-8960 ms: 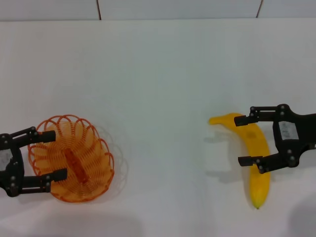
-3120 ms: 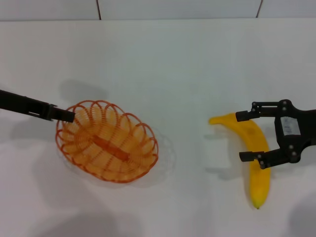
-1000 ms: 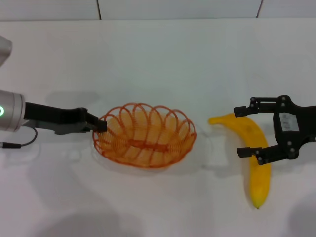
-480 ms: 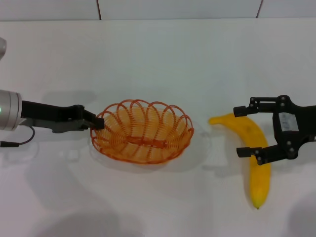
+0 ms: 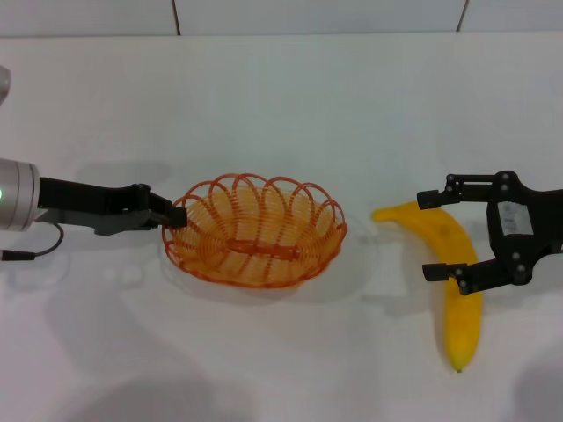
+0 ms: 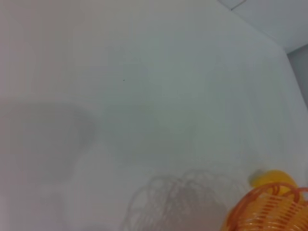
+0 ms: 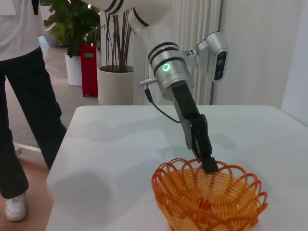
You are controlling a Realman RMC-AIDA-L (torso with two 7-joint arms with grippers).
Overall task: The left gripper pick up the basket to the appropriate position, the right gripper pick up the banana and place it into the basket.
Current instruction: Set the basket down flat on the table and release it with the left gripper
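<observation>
The orange wire basket [image 5: 256,230] sits near the middle of the white table, held by its left rim. My left gripper [image 5: 172,216] is shut on that rim; it also shows in the right wrist view [image 7: 209,164], pinching the basket's far rim [image 7: 210,194]. A piece of the basket [image 6: 269,211] shows in the left wrist view, with the banana's tip [image 6: 270,178] behind it. The yellow banana [image 5: 447,268] lies on the table at the right. My right gripper [image 5: 433,236] is open, its fingers on either side of the banana's upper half.
The white table [image 5: 290,105] ends in a grey wall strip at the back. In the right wrist view a person [image 7: 24,91] stands to the left of the table, with potted plants [image 7: 113,57] behind.
The left gripper has dragged the basket from the front left toward the middle, turned it, and settled it slightly. The right gripper and banana have stayed put.
</observation>
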